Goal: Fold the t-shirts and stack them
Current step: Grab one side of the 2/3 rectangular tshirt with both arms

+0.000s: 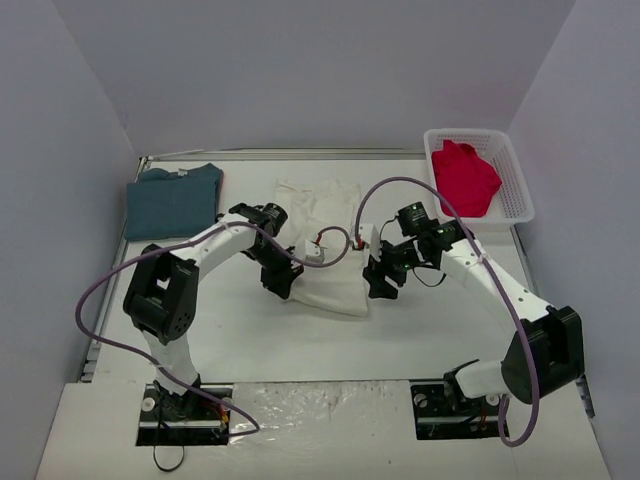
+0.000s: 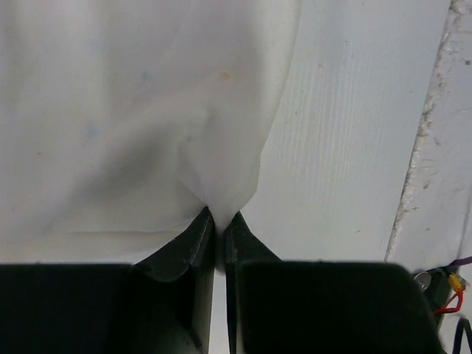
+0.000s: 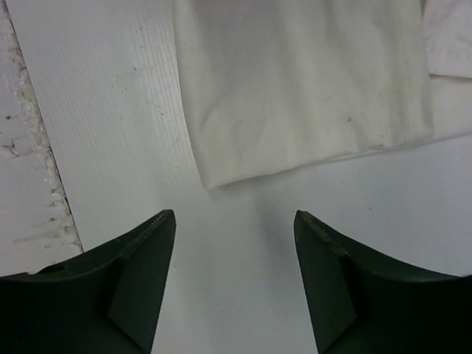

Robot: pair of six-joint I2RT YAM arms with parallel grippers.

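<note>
Item: cream shirt point(image 1: 335, 285), mid-table, part-folded, long axis running far edge to near edge, near hem approx. parallel to the near edge. L claw point(image 2: 220, 221): closed tight, pinching a small peak of cream cloth at the shirt's near-left corner; cloth tents up into the tips, no gap seen btwn the fingers. R claw point(image 3: 232, 221): jaws wide, only bare table point(image 1: 300, 345) btwn them, holding nothing. Key relation: shirt's near-right corner lies just ahead of the R claw's tips, apart from both fingers and a bit off-centre to the gap. The rest of the shirt spreads away from that claw, toward the far edge and across toward the L arm. R arm is the nearer one for this corner; L arm sits across the shirt's width and is occupied. Judgement: next move prob. needs the R claw to go fwd and down until the hem corner sits btwn its fingers, then close. W/ both near corners held, the fold can run along the long axis toward the far edge. Risk: fingers close short of the hem and meet only table, or catch just the top layer. Other stock: teal shirt point(image 1: 175, 200), lying flat at the far-left corner, well apart from both claws. Red shirt point(image 1: 465, 178), bunched in the basket point(image 1: 518, 190) at the far-right corner, not yet folded.
</note>
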